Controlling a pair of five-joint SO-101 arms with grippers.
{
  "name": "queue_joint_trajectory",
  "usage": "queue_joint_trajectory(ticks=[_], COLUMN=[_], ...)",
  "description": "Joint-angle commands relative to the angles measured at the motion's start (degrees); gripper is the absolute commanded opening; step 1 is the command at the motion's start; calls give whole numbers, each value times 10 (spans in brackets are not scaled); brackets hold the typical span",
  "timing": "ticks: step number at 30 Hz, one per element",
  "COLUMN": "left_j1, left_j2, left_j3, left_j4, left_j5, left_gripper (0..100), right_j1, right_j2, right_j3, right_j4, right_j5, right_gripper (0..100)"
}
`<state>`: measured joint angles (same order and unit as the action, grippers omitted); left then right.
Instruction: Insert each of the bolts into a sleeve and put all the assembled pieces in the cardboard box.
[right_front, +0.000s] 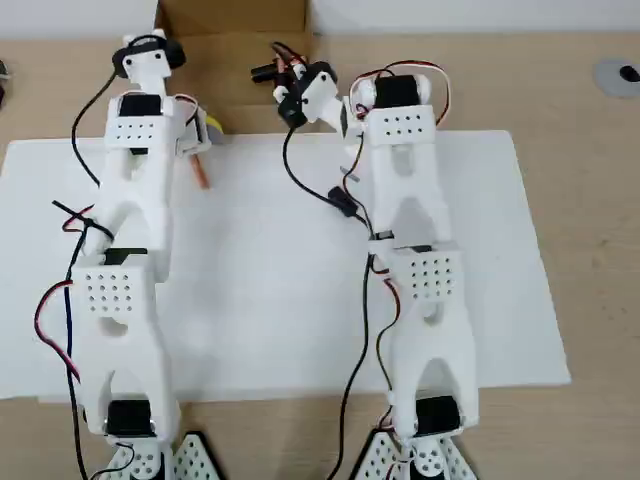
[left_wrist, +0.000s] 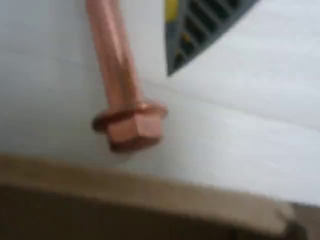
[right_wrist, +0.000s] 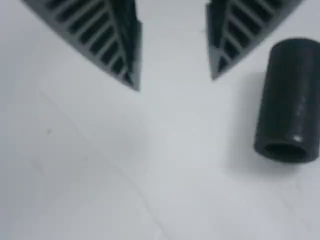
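Note:
A copper bolt with a hex flange head lies on the white mat near its far edge. In the high view the bolt sits just under my left gripper. One dark finger stands beside the shaft without touching it, so this gripper looks open. My right gripper hovers open over the mat, nothing between its fingers. A black sleeve lies on its side just outside one fingertip. The cardboard box stands at the back between the arms.
Dark pieces with a reddish end show at the box's right side; I cannot tell what they are. Black and red cables trail over the mat beside the right arm. Bare wood table surrounds the mat.

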<state>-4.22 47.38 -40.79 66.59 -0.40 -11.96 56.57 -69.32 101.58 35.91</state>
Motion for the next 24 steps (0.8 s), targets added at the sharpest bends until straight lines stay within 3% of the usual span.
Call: queue_joint_trajectory(ticks=[1,15,24], left_j1=[-4,-10,-10], left_j2=[18,138,144], left_j3=[-53,-233,-274], left_j4=[-15,69,126], left_j5=[5,8,40], left_gripper=[293,283,88], right_j1=[6,6,6], right_j2=[-44,-44,-44], right_j3=[-7,-7,-7], right_j4=[9,9,9], right_j5=[-5,-6,-6], right_gripper=[105,105,105])
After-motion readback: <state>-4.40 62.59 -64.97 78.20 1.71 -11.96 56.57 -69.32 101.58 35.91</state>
